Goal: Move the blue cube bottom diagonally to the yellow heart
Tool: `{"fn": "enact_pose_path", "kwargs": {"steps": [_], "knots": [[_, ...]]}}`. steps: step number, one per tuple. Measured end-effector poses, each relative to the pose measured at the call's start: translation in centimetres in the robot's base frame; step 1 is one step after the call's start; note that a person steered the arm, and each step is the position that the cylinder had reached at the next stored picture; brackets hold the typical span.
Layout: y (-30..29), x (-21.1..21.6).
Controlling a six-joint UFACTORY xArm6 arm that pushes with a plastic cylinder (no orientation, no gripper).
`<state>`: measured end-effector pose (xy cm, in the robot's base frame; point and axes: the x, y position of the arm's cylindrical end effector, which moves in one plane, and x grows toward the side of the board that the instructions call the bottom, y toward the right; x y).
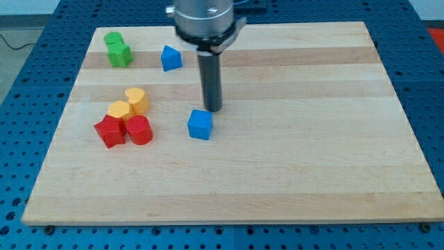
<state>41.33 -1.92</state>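
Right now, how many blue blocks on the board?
2. A blue cube sits mid-board, just below-left of my tip. The other blue block is near the view's top, right of the green blocks. None appear hidden.

Board: pale, smooth, matt wooden board (291, 160)
Rod: dark matt rod, my tip (213, 110)
Cube: matt blue plastic cube (200, 124)

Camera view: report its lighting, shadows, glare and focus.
Camera view: even, soft overhead light; only short faint shadows under the blue cube and red blocks; no strong glare on the wooden board; blocks look sharp; my tip, just above-right of the cube, is slightly motion-blurred; the tool's metal mount is cropped at the view's top.
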Motion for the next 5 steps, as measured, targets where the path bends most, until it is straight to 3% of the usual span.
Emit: {"fn": "enact_pose_path", "kwargs": {"steps": [1,2,3,5], "knots": [[6.2,-0.4],[7.2,2.6],[4.3,5.0],[-3.9,5.5]]}}
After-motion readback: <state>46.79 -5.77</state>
